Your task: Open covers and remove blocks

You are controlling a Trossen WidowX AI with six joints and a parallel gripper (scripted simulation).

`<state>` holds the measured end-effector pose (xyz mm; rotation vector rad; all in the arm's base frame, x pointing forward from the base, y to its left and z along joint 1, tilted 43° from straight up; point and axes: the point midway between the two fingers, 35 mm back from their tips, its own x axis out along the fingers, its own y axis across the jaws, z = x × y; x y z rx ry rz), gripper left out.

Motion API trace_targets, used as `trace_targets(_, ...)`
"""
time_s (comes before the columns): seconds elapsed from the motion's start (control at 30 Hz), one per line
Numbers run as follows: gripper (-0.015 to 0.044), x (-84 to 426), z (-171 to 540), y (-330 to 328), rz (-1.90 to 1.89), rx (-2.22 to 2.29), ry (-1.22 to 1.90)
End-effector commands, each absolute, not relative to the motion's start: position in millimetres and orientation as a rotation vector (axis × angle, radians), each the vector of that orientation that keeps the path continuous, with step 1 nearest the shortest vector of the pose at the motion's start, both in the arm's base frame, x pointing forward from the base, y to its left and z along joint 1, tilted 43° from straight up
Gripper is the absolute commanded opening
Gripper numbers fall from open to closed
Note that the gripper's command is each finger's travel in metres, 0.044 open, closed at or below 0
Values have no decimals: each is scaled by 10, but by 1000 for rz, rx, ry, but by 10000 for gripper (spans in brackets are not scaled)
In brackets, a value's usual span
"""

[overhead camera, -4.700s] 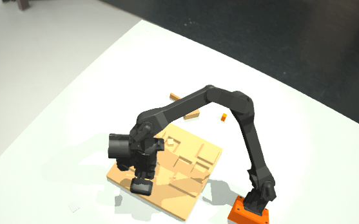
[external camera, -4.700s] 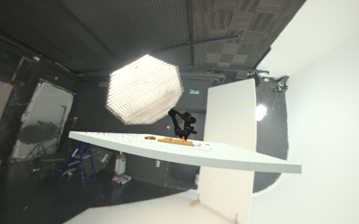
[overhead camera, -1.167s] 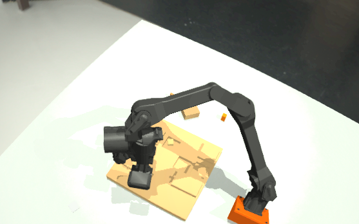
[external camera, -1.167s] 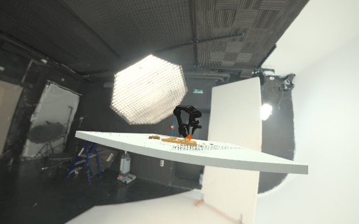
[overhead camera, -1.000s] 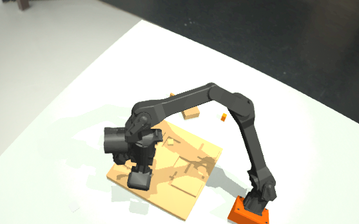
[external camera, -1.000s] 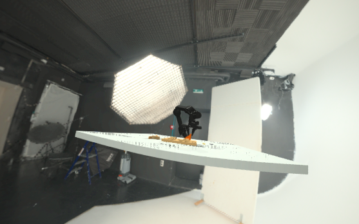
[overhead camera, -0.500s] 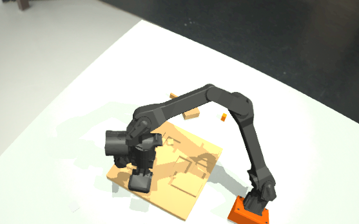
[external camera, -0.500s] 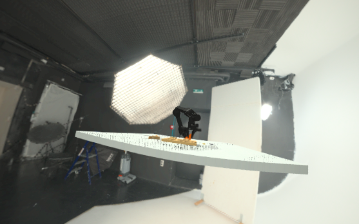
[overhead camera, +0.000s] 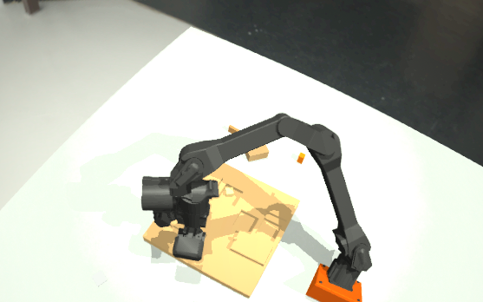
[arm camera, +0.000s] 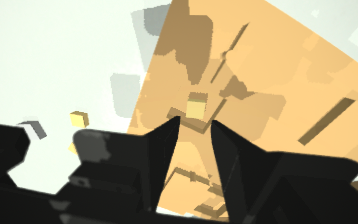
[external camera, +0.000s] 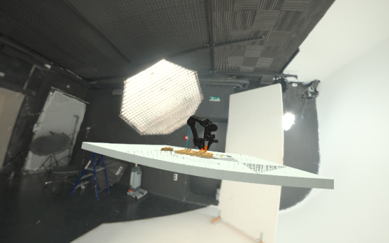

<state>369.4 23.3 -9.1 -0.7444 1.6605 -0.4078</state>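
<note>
The puzzle board (overhead camera: 229,265) (arm camera: 260,55) (external camera: 191,153) lies flat on the table, partly under the arm. My gripper (arm camera: 195,122) is open and empty above its left part; its fingertips are hidden in the top view. A small yellow block (arm camera: 196,109) shows in an uncovered well just beyond the tips. Whether the tips reach down around it cannot be told. Another pale block (overhead camera: 229,191) shows at a well farther back. A large square cover (overhead camera: 255,246) lies on the right part. A yellow block (arm camera: 79,119) lies on the table beside the board.
A grey-white block (arm camera: 32,129) lies farther left of the board in the wrist view. A tan block (overhead camera: 257,153), a tan strip (overhead camera: 233,129) and a small orange block (overhead camera: 301,158) lie behind the board. The orange arm base (overhead camera: 333,288) stands at the right.
</note>
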Motion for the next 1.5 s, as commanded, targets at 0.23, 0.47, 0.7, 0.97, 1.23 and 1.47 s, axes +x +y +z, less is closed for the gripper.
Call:
trace_targets(0.23,144,3697,-138,179,-408,-751,1657)
trace_targets(0.47,144,3693,-188,134,-408,-752,1657)
trace_targets(0.7,144,3688,-236,87,-408,-752,1657)
trace_targets(0.97,144,3687,-246,77,-408,-752,1657)
trace_targets(1.23,144,3687,-253,71,-408,-752,1657)
trace_targets(1.47,144,3682,-296,31,-408,-752,1657)
